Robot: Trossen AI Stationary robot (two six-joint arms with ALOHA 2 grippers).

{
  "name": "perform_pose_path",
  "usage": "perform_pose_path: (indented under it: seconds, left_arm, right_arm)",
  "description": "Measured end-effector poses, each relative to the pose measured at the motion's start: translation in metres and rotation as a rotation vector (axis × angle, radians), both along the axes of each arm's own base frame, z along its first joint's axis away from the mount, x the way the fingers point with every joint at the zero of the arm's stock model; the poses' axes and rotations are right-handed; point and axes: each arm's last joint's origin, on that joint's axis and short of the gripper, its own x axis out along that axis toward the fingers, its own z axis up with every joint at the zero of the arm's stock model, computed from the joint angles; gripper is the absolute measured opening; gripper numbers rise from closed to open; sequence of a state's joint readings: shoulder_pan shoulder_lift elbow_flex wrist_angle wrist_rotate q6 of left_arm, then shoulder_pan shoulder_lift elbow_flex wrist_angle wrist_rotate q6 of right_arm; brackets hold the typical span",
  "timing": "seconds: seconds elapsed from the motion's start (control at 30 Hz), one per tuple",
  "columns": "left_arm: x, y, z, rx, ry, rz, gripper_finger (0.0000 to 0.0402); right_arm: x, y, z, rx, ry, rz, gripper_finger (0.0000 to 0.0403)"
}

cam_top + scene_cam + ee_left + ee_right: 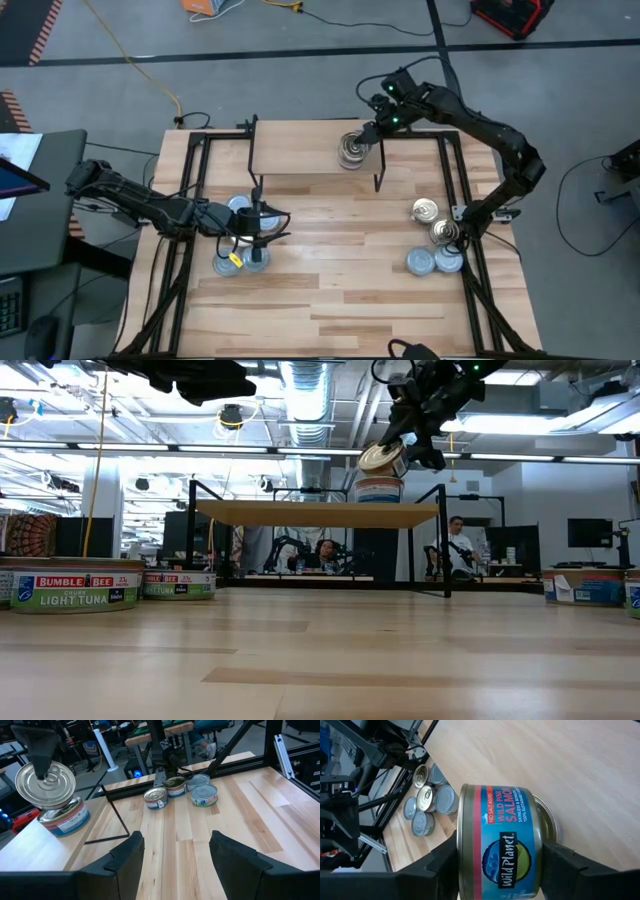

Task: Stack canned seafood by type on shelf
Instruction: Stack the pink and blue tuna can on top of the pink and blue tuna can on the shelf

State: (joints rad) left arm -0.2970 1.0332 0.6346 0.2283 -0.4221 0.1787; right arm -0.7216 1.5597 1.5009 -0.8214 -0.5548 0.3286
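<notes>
Silver-topped salmon tin (500, 842) is being gripped by the right end effector (378, 128), tilted above another tin (62, 817) on the shelf (300, 150). Left end effector (262, 228) is hanging empty, fingers apart (over tuna tins (75, 585) on the surface (340, 300)).

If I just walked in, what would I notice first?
Probably the right claw up over the little shelf, holding a tilted salmon tin just above another tin already sitting there. Next, the left claw, open and empty, hovering by a few tins on the table's left side. More tins sit in a bunch on the right side.
</notes>
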Motion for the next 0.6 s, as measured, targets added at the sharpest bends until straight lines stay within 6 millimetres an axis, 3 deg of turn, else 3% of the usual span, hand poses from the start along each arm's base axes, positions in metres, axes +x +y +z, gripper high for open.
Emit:
perform_pose_path:
  seconds: [0.3,0.43,0.6]
  left_arm:
    - [0.0,0.0,0.0,-0.001,0.001,0.0,0.0214]
    - [0.0,0.0,0.0,0.0,0.004,0.0,0.0214]
    - [0.0,0.0,-0.001,0.003,0.011,0.001,0.0214]
  right_arm:
    - [0.012,-0.006,-0.019,0.038,0.036,0.045,0.0235]
    - [0.011,-0.009,-0.02,0.03,0.025,0.067,0.0204]
    - [0.005,-0.012,-0.018,0.04,0.012,0.069,0.0203]
